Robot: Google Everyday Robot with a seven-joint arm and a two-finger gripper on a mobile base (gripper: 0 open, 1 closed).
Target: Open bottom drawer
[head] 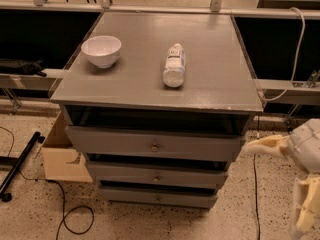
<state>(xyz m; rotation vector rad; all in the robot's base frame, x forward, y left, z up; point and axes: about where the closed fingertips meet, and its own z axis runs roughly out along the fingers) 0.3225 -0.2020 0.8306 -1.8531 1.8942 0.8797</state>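
Slim grey bottom drawer [157, 198] shut, knob untouched; cream two-finger gripper [272, 189], spread wide and empty, moves in right of the cabinet [155, 144].

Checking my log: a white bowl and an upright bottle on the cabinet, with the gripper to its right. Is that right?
Not quite. The camera view shows the bottle lying on its side, not upright. The white bowl is on the cabinet, and the gripper is to its right, not touching the bottom drawer.
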